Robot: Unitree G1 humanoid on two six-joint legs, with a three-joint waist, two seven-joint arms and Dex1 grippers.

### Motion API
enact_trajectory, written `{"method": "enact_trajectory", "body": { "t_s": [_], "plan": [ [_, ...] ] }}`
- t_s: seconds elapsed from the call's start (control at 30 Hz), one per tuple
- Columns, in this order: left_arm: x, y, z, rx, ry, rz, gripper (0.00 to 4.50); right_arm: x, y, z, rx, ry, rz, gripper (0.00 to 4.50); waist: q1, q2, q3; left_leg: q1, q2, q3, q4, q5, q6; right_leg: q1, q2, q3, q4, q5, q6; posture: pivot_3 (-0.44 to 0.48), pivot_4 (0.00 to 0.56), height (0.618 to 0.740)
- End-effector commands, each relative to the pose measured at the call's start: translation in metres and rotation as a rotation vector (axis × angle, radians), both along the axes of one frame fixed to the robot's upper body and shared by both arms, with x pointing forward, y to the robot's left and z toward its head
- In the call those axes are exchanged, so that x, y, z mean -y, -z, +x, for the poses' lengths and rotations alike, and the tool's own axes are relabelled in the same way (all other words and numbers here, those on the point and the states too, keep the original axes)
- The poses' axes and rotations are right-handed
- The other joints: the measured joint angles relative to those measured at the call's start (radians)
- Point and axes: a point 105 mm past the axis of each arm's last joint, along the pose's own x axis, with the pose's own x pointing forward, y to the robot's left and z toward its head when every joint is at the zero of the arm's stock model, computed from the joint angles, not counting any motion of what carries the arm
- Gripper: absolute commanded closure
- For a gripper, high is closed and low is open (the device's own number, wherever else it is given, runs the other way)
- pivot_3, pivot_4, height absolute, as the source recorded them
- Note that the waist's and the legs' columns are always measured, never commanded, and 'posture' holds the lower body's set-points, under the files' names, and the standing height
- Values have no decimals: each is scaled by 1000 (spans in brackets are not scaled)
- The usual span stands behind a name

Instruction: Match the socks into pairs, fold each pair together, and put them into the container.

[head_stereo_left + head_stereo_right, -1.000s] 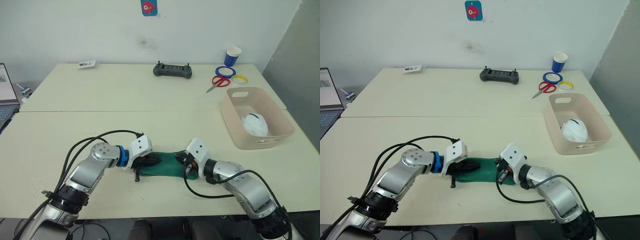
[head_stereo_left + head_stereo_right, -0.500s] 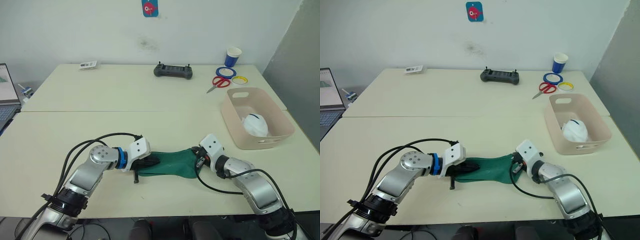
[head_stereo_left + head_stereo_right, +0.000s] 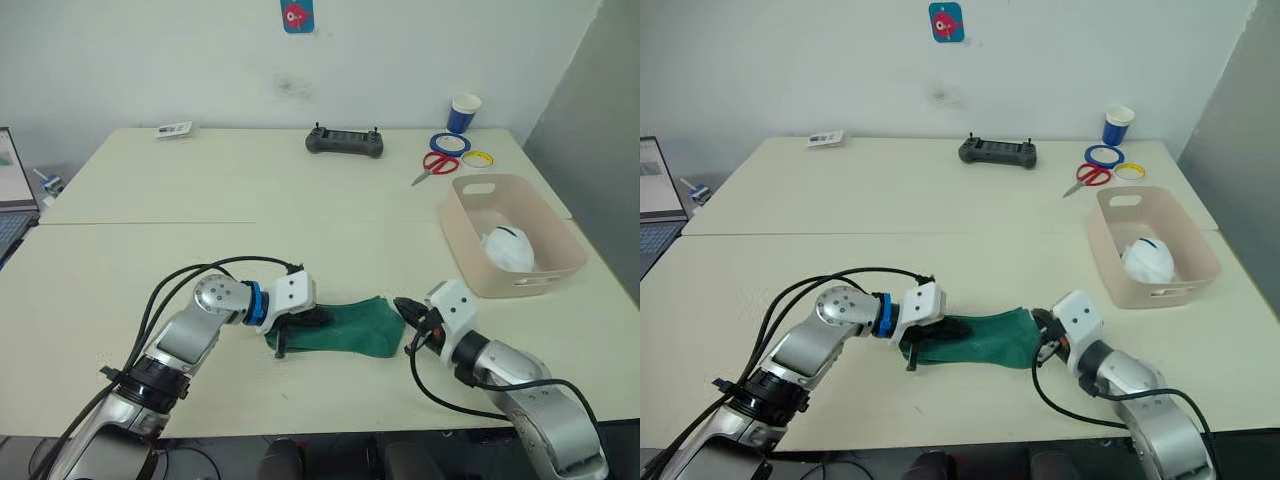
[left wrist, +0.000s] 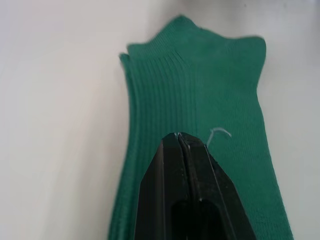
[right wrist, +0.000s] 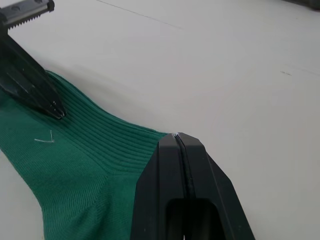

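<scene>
While the green socks [image 3: 345,330] lie stacked flat near the front edge of the desk [image 3: 250,200], the left gripper [image 3: 318,319] presses down on one end with its fingers closed together, pinning or pinching the fabric there. The right gripper [image 3: 403,306] sits at the opposite, cuff end, fingers likewise closed with no gap; whether it has any cloth between them cannot be told, and in the right wrist view its tips rest just at the cuff's edge.

The fold looks unfinished, and the risk lies there: if the right gripper has no real hold on the cuff, a lift would come up empty, or raise one layer alone and split the pair. A pull against the pinned end could also drag the socks askew or stretch them out of line.

Well to the right stands the pink-beige container [image 3: 470,268], holding one white bundle [image 3: 510,248] with a dark mark, apparently a folded white pair. Beyond it sit a paper cup [image 3: 465,111], scissors [image 3: 434,165] and tape rolls [image 3: 452,143].
</scene>
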Motion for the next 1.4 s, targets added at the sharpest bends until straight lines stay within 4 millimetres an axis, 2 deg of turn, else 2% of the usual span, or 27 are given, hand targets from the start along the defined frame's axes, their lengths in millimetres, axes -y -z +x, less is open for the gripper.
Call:
{"method": "enact_trajectory", "body": {
  "t_s": [0.03,0.17,0.43,0.67,0.7,0.73,0.87,1.03,1.23,1.4],
  "plan": [
    [-8,8,3,17,0,43,4500,5,-9,-1,22,56,42,4478,3,0,0,0,0,0,0,0,0,0,0,0,0,0,0,0,150,740],
    [-13,17,1,0,-6,59,4500,8,4,-4,-45,91,84,3677,3,0,0,0,0,0,0,0,0,1,0,0,0,0,0,0,150,740],
    [-16,24,-7,-13,-4,67,4500,-1,29,-4,-122,111,63,862,-1,0,-1,1,0,0,0,0,0,1,0,1,0,0,0,0,150,740],
    [-15,24,-7,-12,-10,62,4500,-21,44,-5,-192,64,45,862,-7,0,-2,1,0,0,0,0,0,1,0,1,0,0,0,0,150,740],
    [-15,23,-7,-12,-20,57,4500,-24,44,-5,-196,56,48,1243,-7,0,-3,1,0,0,0,0,0,1,0,1,0,0,0,0,150,740],
    [-16,23,-7,-12,-28,52,4500,-26,44,-6,-199,49,49,1429,-8,0,-3,1,0,0,0,0,0,1,0,1,0,0,0,0,150,740],
    [-17,20,-7,-20,-57,27,4500,-28,41,-9,-190,35,45,2899,-9,0,-3,1,0,0,0,0,0,1,0,0,0,0,0,0,150,740],
    [-9,6,-2,-20,-86,-36,4500,-14,33,-8,-164,61,43,4492,-9,0,-3,1,0,0,0,0,0,1,0,0,0,0,0,0,150,740],
    [15,-15,2,0,-55,-114,4500,13,19,-3,-132,113,40,4492,0,0,-3,0,0,0,0,0,0,1,0,0,-1,0,0,0,150,740],
    [37,-22,3,2,-15,-151,4500,12,-2,-4,-98,51,51,4492,7,0,-3,0,0,0,0,0,0,1,0,0,-1,0,0,0,150,740]
  ]
}}
